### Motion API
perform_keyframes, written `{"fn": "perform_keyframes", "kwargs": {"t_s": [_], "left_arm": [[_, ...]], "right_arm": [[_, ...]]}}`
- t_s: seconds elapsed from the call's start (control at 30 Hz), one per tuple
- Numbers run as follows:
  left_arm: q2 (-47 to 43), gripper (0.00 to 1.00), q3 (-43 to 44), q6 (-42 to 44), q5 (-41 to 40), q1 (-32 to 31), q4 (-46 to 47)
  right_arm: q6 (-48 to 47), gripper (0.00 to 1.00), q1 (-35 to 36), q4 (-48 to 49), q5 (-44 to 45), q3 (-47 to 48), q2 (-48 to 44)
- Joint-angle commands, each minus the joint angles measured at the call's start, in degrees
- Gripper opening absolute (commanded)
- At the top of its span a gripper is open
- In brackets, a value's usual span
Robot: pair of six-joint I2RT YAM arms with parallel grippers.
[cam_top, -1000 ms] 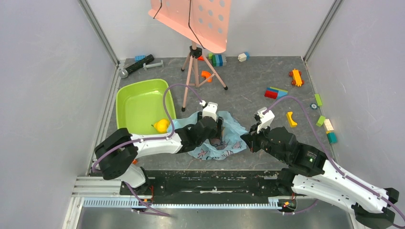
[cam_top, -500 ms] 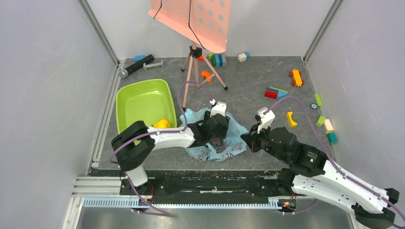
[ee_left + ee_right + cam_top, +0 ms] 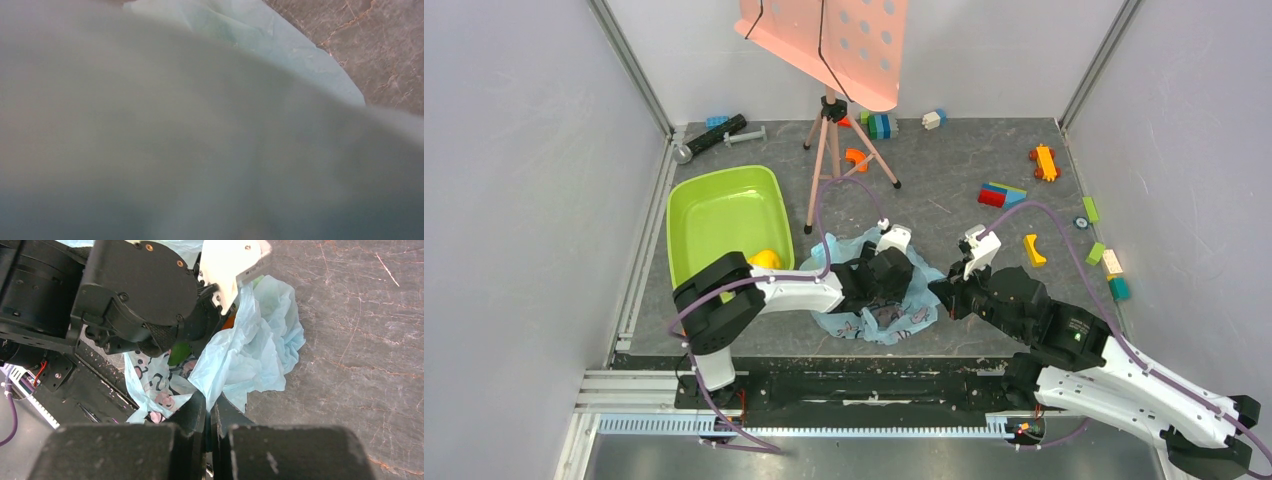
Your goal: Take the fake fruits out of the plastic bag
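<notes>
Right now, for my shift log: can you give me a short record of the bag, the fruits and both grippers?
plastic bag: crumpled on the table, between the arms
right gripper: shut on the bag's edge
left gripper: inside the bag, jaws hidden
fruit in bag: green fruit showing
fruit out: yellow fruit in the green tub

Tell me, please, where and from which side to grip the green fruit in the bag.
Probably its exposed rounded end, from above through the opening. Only that end of the green fruit shows between folds of the plastic bag, whose edge the right gripper pinches; the rest is hidden.
</notes>
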Motion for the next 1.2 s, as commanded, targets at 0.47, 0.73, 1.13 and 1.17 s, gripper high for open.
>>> {"fn": "perform_keyframes", "kwargs": {"t_s": [0.47,0.73,1.13,1.17], "left_arm": [[-8.1,0.53,1.98,4.25,1.29,-0.21,-6.47],[-20.61,0.55,2.43,9.74,13.9,-0.11,-13.0],[-30.11,0.57,3.24,15.33,27.87,-0.14,-25.79],[-30.41,0.57,2.89,15.44,28.19,-0.09,-26.19]], "right_arm": [[0.19,0.0,0.05,0.35,2.29,-0.56,-1.81],[0.19,0.0,0.05,0.33,3.34,-0.91,-2.13],[0.63,0.0,0.05,1.11,4.33,-1.48,-2.28],[0.66,0.0,0.05,1.14,4.32,-1.53,-2.25]]}}
